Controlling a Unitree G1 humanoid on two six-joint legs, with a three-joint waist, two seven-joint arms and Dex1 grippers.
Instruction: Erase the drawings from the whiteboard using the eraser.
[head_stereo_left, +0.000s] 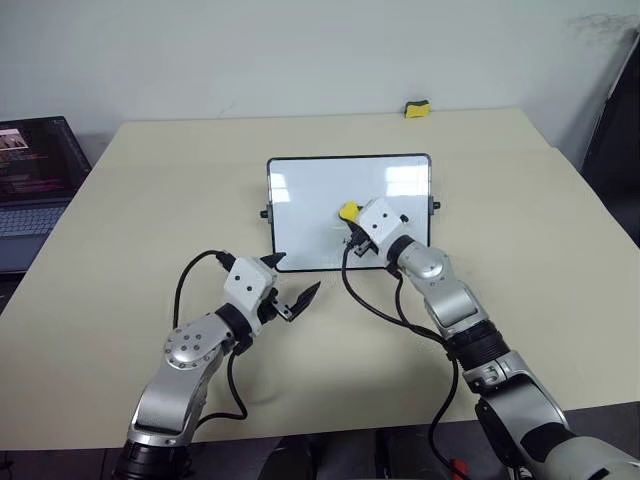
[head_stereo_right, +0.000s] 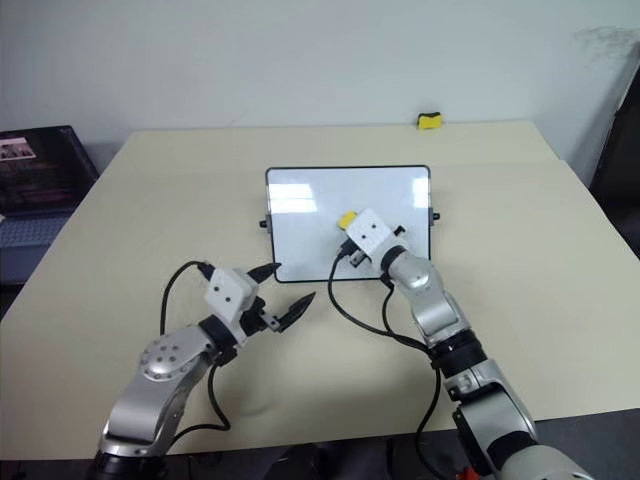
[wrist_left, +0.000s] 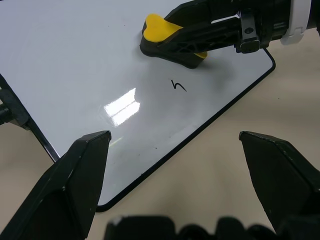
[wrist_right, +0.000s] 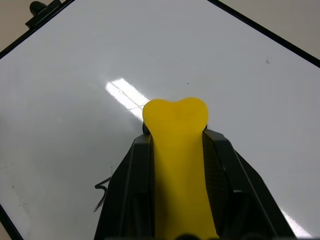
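Yellow eraser (wrist_right: 176, 150) pinched in right gripper (head_stereo_left: 352, 222) jaws on whiteboard (head_stereo_left: 300, 200); left gripper (head_stereo_left: 295, 285) jaws spread.

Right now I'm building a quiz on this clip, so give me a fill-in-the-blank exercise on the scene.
1. The right gripper is shut on the ____ eraser.
2. The eraser rests on the ____, which stands tilted on the table.
3. The left gripper stands ____, holding nothing, near the whiteboard's near edge.
4. Beside the eraser, ____ small black mark is left on the board.

Missing words: yellow; whiteboard; open; one
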